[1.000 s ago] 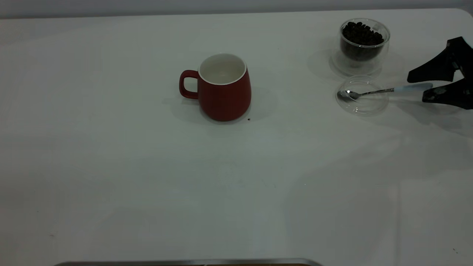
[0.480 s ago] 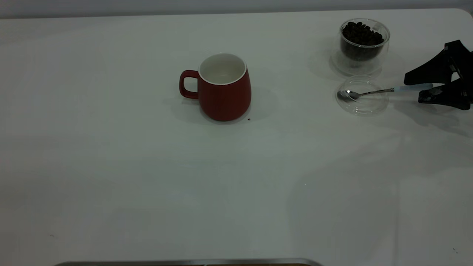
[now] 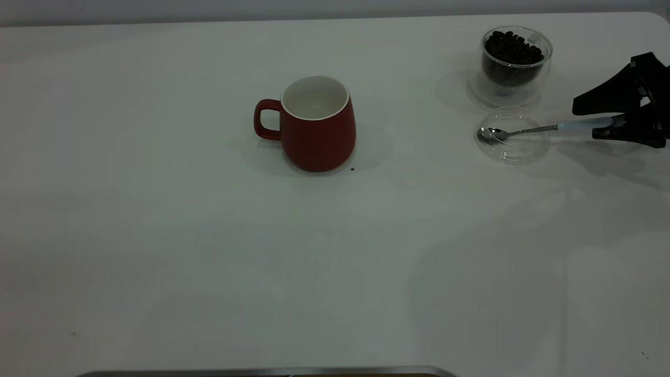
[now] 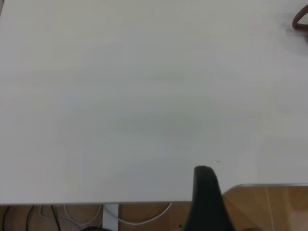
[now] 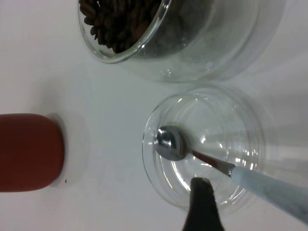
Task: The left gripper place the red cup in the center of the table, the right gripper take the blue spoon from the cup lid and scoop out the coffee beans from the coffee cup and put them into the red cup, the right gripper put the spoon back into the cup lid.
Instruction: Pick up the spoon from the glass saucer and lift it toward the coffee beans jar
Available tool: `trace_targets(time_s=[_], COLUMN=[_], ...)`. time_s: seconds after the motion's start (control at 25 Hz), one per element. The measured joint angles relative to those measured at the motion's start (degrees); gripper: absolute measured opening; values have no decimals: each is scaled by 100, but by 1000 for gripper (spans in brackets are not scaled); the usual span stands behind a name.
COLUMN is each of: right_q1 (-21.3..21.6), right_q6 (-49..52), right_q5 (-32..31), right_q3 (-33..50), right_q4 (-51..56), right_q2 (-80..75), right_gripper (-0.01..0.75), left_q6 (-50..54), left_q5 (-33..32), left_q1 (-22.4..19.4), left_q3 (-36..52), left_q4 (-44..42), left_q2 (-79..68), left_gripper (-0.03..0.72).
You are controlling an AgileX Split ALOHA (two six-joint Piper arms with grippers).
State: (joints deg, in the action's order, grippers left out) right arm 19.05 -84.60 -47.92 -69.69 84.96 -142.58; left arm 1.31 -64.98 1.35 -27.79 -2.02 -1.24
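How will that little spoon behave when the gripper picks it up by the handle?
The spoon looks stiff and probably light. Held by its pale handle end, the bowl may droop. The smooth handle could slip or twist between the right gripper fingers.

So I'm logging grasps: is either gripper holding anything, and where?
The right gripper brackets the blue spoon at its handle's end; it's still open, not holding it yet.

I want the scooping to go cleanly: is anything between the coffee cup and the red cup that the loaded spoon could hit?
Nothing visible does. Between the coffee cup and the red cup lies only bare table. The cup lid sits nearer the camera, off that line.
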Motion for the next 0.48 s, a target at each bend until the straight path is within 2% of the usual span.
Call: trace_targets(time_s=[0.28,0.48], right_q1=[0,0], right_q6=[0,10], right_q5=[-97,-226], right_q3=[-6,-9], right_q4=[-81,-146], right_q2=[0,0], right_gripper=[534,414], left_q6=[-7,-7], left_q5=[0,0], left_q1=[0,0], left_q3=[0,0], left_q4=[0,0], left_q2=[0,0], left_gripper=[587,587])
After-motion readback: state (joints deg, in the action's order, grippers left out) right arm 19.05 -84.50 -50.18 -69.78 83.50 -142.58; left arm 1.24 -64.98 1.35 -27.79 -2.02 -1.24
